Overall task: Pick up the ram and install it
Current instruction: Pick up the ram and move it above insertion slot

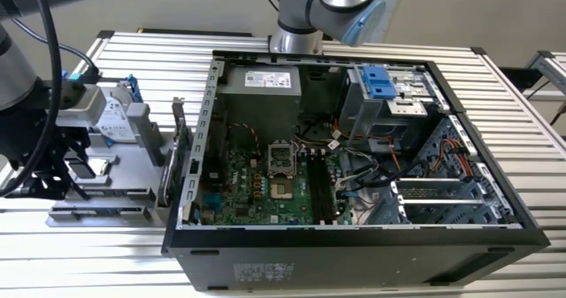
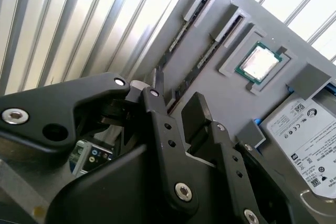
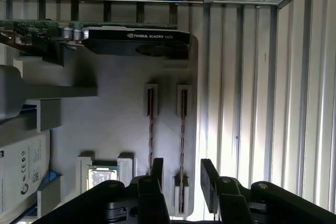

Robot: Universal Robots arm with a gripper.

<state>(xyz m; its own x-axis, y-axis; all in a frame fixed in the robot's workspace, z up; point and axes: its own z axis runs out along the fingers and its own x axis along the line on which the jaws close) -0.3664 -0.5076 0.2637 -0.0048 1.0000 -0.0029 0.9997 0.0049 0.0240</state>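
- The jaws stand apart, above the ram (image 3: 183,124), which sits on edge in its slot in the gray tray (image 3: 115,103).
- A clean grasp likely depends on centring over the ram, staying clear of the neighbouring stick (image 3: 151,129), and gripping its flat faces squarely.

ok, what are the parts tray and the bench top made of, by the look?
Parts tray: matte grey, flat and unreflective, with blocky moulded slots; probably plastic, possibly printed. Bench top: bright ribbed slats with streaky glare; looks like bare aluminium extrusion.
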